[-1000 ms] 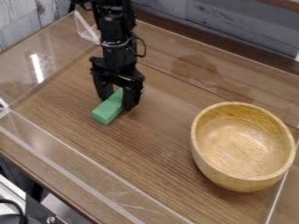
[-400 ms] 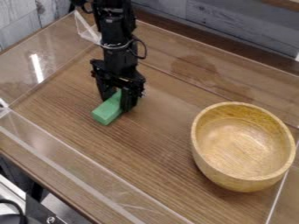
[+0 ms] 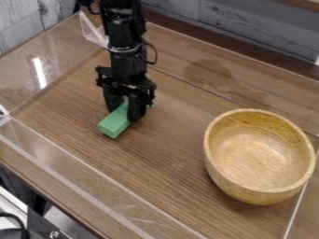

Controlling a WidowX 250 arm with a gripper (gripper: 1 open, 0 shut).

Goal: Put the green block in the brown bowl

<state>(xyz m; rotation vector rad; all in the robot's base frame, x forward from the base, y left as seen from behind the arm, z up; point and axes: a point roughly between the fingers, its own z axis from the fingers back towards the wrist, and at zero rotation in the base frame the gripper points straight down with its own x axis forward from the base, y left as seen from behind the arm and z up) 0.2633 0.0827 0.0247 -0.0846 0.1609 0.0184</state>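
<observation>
We are looking at the black gripper (image 3: 126,105) pointing straight down onto a wooden table (image 3: 174,149), its two fingers (image 3: 138,104) standing either side of the upper end of the green block (image 3: 117,120). The jaws are standing partly apart, about as wide as the block, and they are appearing to press against its sides, though from this angle we cannot be sure the grip is closed on it. The block is lying on the table directly under the gripper, its far end tucked between the fingers and its near end sticking out toward us and a little to the left in the picture. We are seeing it as a short, flat bar of plain bright green, its top face paler than its shaded side. The brown bowl (image 3: 259,155) is sitting well apart from block and gripper, low on the right of the picture, round, thick-rimmed, of light tan wood, and we are seeing nothing inside it. The block is resting outside the bowl.
</observation>
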